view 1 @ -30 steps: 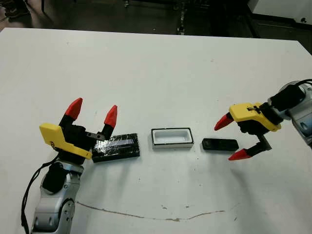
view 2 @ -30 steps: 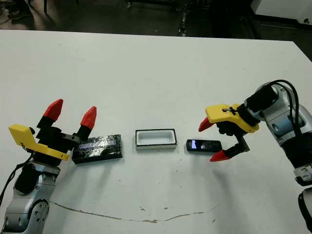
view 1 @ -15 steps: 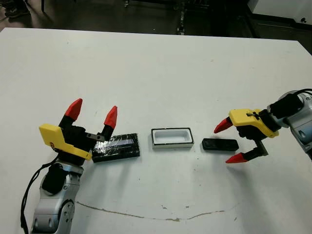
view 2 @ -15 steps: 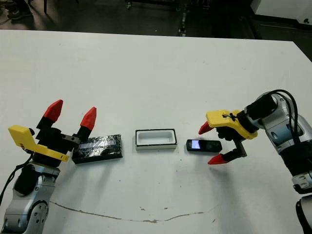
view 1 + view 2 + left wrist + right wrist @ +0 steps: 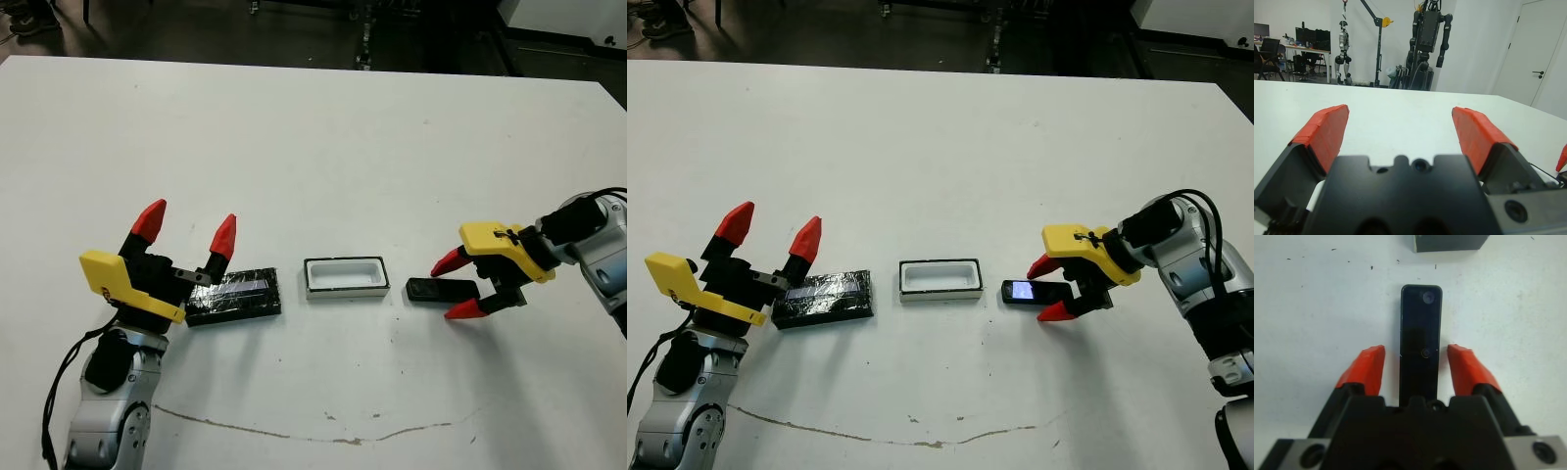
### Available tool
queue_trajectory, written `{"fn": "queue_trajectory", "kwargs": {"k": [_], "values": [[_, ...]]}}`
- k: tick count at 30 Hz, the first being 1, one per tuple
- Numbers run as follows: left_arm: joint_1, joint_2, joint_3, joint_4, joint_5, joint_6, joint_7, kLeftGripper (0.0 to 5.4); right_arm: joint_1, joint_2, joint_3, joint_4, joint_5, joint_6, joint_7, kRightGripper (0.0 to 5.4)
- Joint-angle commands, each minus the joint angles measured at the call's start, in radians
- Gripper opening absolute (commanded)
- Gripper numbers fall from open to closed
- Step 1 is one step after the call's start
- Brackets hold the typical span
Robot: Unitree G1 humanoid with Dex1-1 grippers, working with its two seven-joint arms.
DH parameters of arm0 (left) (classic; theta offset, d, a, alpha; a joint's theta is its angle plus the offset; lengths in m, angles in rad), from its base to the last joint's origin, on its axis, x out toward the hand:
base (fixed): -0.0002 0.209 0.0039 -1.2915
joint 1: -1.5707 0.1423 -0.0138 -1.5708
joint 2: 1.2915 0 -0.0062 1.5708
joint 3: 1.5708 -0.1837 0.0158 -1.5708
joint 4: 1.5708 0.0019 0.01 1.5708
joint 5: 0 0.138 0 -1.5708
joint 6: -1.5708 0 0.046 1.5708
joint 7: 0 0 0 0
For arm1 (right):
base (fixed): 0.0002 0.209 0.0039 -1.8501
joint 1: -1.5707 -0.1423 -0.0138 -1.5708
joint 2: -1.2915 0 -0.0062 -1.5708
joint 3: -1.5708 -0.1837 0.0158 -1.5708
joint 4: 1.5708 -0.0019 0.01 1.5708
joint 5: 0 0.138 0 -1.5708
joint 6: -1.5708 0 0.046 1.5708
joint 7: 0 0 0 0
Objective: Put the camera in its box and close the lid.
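The camera (image 5: 1421, 340) lies flat toward the table's (image 5: 313, 137) right edge, just right of the box (image 5: 345, 277). The right wrist view shows the right gripper's (image 5: 455, 287) spread fingers straddling it untouched. The left gripper (image 5: 186, 226) stands parted beside the lid (image 5: 235, 296).

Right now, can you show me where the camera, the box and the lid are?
camera (image 5: 1421, 328), right wrist view, middle of its black face.
box (image 5: 344, 276), left eye view, white inside.
lid (image 5: 238, 296), left eye view, glossy top.

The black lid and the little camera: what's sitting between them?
The open white box sits between lid and camera, seen from both head views.
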Motion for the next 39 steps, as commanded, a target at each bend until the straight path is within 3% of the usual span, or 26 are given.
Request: {"fn": "queue_trajectory", "kwargs": {"k": [1,8,12,19,26,31,35,39], "values": [[0.005,0.002,0.002,0.01,0.004,-0.001,0.0,5.4,0.019,0.005,-0.008,0.016,-0.005,-0.002,-0.004,2.68],[0.005,-0.002,0.005,0.008,0.015,-0.001,0.012,5.4,0.016,-0.001,-0.004,-0.016,-0.013,0.017,0.014,1.7],[0.009,-0.005,0.003,-0.001,0.012,0.008,0.019,5.4,0.017,-0.005,-0.015,-0.033,0.0,0.023,0.033,1.65],[0.014,-0.003,-0.001,-0.002,0.007,0.005,0.014,5.4,-0.009,-0.009,-0.045,-0.074,0.049,0.204,0.071,1.65],[0.016,-0.004,-0.002,0.003,0.02,-0.002,0.018,5.4,-0.087,-0.024,-0.062,-0.11,0.155,0.33,0.116,1.65],[0.02,-0.01,-0.005,0.004,0.017,-0.01,0.016,5.4,-0.162,-0.051,-0.026,-0.112,0.231,0.374,0.116,1.65],[0.022,-0.011,-0.006,0.004,0.013,-0.007,0.017,5.4,-0.196,-0.032,-0.013,-0.09,0.345,0.367,0.116,1.65],[0.024,-0.011,-0.007,0.003,0.018,-0.01,0.018,5.4,-0.206,0.024,-0.021,-0.101,0.356,0.385,0.116,1.65]]}}
